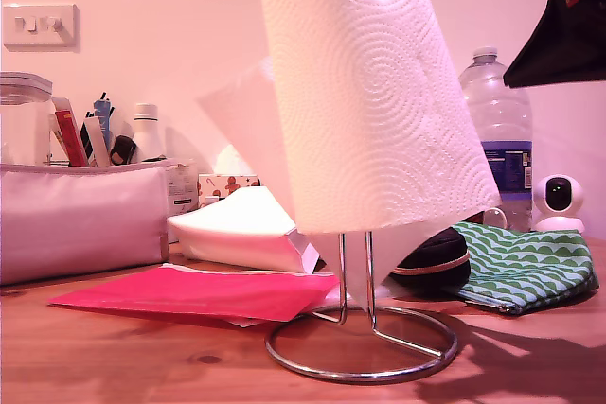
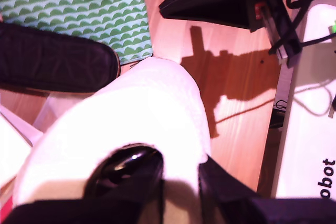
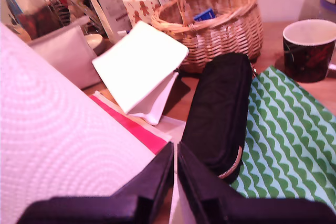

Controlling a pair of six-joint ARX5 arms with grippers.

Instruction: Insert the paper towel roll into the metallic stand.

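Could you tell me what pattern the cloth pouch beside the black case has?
The pouch has green wavy scallops on pale ground, clearest in the second wrist view.

The wooden tabletop [image 1: 189, 366] carries the metallic stand [image 1: 365, 338], its ring base flat on the wood. Relative to the stand, in the exterior view: a red sheet [image 1: 199, 292] lies just to its left, a white paper bag [image 1: 241, 231] behind that, a pink pouch [image 1: 80, 219] farther left (standing on its long side), a green patterned pouch [image 1: 521, 267] to its right.
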